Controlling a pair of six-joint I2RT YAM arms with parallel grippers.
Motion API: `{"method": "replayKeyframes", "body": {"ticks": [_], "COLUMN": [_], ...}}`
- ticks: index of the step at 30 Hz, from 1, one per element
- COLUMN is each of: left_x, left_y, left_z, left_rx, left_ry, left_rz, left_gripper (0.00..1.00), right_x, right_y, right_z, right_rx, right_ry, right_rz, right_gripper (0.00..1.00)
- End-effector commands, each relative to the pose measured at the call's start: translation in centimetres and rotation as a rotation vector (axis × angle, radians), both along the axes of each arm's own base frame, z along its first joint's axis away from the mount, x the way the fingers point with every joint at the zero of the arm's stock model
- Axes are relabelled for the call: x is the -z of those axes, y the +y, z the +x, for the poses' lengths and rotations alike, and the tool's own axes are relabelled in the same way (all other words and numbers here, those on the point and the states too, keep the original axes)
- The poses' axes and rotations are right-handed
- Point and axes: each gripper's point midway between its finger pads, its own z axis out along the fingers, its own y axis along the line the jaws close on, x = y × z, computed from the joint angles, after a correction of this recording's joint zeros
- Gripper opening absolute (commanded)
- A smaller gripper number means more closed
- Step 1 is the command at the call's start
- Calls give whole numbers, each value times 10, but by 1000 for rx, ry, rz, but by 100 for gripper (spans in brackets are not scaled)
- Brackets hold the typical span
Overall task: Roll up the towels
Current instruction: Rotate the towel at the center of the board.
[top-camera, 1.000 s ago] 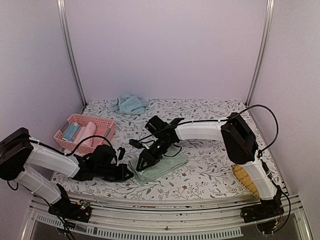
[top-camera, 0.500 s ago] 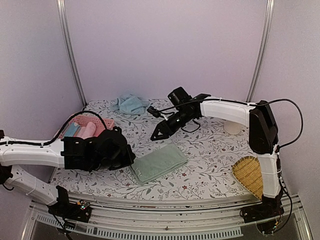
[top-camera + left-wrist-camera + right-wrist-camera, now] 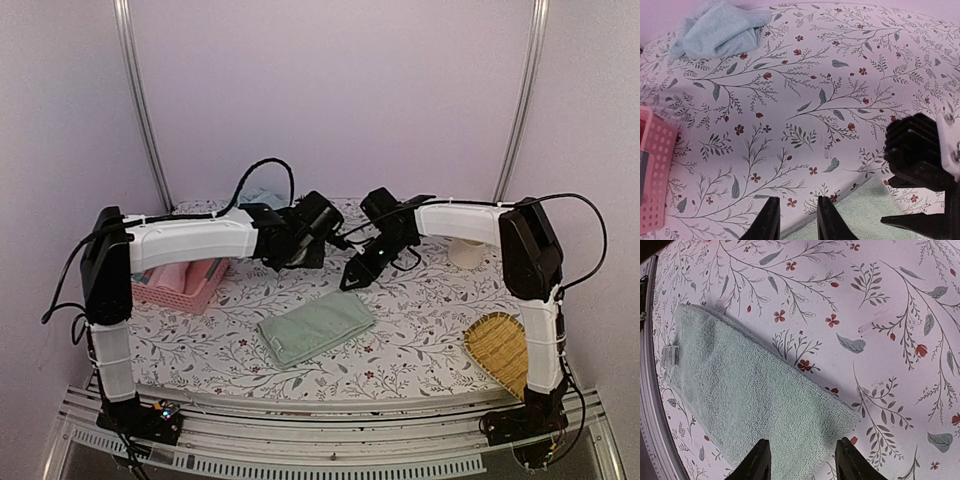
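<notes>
1. Step in hand: rolling had not begun on either towel. The sage green towel (image 3: 315, 325) lay folded flat, a slanted oblong at lower centre of the overhead view, on the flowered table (image 3: 400, 365). The light blue towel (image 3: 720, 30) sat crumpled in the upper left of the left wrist view, at the far edge of the table.
2. Left tool (image 3: 797, 220): fingers a little apart, nothing between them. It hovered over bare table, with the green towel's far edge at the bottom of its view.
3. Right tool (image 3: 802, 460): fingers well apart and empty, hanging above the green towel, which filled the lower left of its view.
4. Judgement: the green towel looked ready to roll. The next move called for one tool to drop to a short end, pinch the edge and turn it over on itself, while the other steadied the cloth. The blue towel would need spreading first.
5. Writing: a small white tag (image 3: 671, 356) showed at the green towel's left edge, its print too small to read. No brand was visible elsewhere.
</notes>
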Motion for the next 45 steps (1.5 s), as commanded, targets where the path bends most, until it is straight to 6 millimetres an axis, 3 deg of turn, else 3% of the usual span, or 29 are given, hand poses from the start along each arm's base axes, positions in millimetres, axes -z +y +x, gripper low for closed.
{"method": "replayKeyframes", "body": {"ticks": [1, 3, 7, 11, 14, 18, 22, 25, 28, 32, 34, 38, 42, 45], "left_x": [-26, -8, 10, 36, 53, 84, 117, 129, 137, 130, 116, 100, 70, 65], "left_y": [-22, -15, -24, -28, -22, -3, 21, 26, 24, 13, -1, -13, -10, -8], "left_z": [-3, -18, -58, -90, -102, -108, -107, -98, -79, -39, -15, -2, -8, -16], "left_rx": [236, 270, 437, 502, 491, 449, 415, 409, 411, 428, 461, 513, 518, 506], "left_ry": [-27, 17, 87, 192, 249, 306, 371, 386, 382, 326, 288, 266, 228, 223], "left_rz": [-224, -227, -367, -485, -503, -434, -355, -324, -286, -271, -279, -251, -293, -350], "left_gripper": [24, 18, 2, 0, 0, 0, 0, 0, 0, 0, 0, 0, 0, 0], "right_x": [6, 12, 29, 44, 59, 80, 86, 85, 80, 62, 46, 17, -18, -28], "right_y": [1, 5, 3, 0, -7, -31, -67, -83, -85, -80, -75, -79, -81, -73], "right_z": [-8, -9, -4, -4, -1, -2, -14, -33, -59, -98, -114, -99, -77, -73], "right_rx": [-57, -65, -47, -39, -11, 44, 101, 100, 66, -30, -84, -58, -28, -57], "right_ry": [13, 35, 49, 60, 61, 68, 109, 131, 191, 256, 299, 238, 164, 146], "right_rz": [7, 16, -18, -47, -100, -203, -255, -269, -229, -153, -103, -95, -55, -10], "right_gripper": [46, 44, 43, 43, 42, 36, 35, 33, 31, 29, 29, 35, 39, 40]}}
